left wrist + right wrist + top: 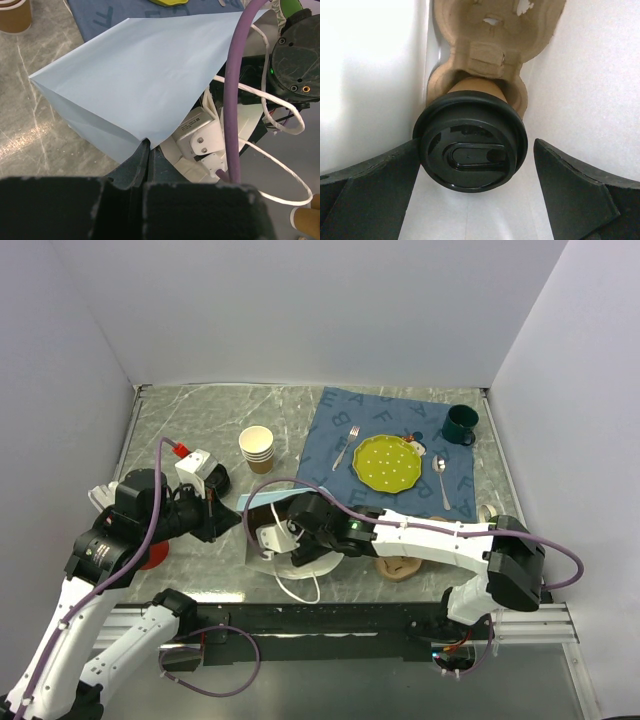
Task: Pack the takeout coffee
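Coffee cup (470,147), black lid (470,155) on, sits in cardboard carrier (485,30) inside pale blue paper bag (135,75). right gripper (476,145) down in bag, jaws spread wide either side of lid, gripping nothing. left gripper (146,152) pinched tight on bag edge.
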`<state>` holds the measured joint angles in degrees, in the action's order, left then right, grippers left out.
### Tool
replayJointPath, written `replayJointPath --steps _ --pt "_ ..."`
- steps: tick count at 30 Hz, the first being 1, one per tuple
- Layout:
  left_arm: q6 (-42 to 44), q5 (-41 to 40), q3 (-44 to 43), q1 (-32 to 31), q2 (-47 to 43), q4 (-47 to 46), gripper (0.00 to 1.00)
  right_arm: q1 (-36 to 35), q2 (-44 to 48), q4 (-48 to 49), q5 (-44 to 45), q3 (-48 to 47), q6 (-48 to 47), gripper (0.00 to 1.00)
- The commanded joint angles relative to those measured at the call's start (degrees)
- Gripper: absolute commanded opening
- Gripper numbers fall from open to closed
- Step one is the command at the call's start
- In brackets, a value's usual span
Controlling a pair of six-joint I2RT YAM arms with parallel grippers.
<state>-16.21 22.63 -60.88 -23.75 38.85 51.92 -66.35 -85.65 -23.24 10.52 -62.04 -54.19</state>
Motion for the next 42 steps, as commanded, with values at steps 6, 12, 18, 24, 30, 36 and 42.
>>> replayJointPath --steps 6,12,18,24,30,36,42 --pt "-0.49 0.31 -2.75 0.1 0.44 -1.12 0.01 0.96 3.82 -4.79 -2.0 -4.31 0.49 1.0" --pt "-0.14 0.22 -3.19 0.1 1.05 -0.86 0.01 1.39 4.08 -8.21 -2.26 -6.33 0.32 0.99" --pt "0.04 0.04 -3.63 0.1 1.31 -0.42 0.01 2.27 4.52 -10.94 -2.0 -7.13 0.23 0.96" --pt "0.3 -0.22 -3.72 0.1 1.58 -0.33 0.01 2.36 4.96 -13.23 -2.96 -8.18 0.67 0.99" --pt "0.91 -0.66 -3.98 0.1 2.02 0.11 0.01 2.36 4.53 -16.21 -5.51 -10.47 1.98 0.99" --pt "1.53 -0.75 -4.33 0.1 2.37 0.72 0.01 2.62 3.65 -19.55 -8.5 -12.66 3.39 1.0" --pt "1.7 -0.84 -5.12 0.1 2.63 0.99 0.01 2.8 3.12 -20.26 -9.12 -13.46 3.66 0.97"
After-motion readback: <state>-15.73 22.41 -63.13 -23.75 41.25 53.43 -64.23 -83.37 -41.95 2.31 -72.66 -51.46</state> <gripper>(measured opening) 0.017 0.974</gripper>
